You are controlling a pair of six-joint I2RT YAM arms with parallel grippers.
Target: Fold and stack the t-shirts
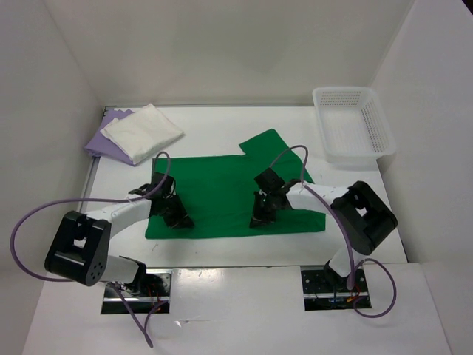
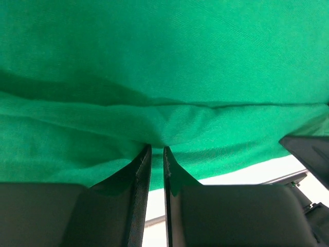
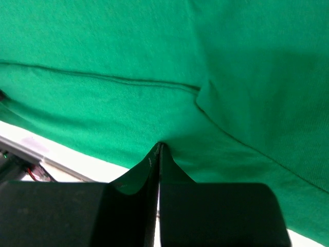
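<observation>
I see the white table with the green t-shirt spread flat across its middle, one sleeve reaching toward the mesh basket at the far right corner. At the far left, the folded cream t-shirt lies on the lavender t-shirt. Both tools work the green cloth by its near edge: the left gripper is narrow, slightly open over the cloth, and the right gripper is pinched tight on the fabric.
</observation>
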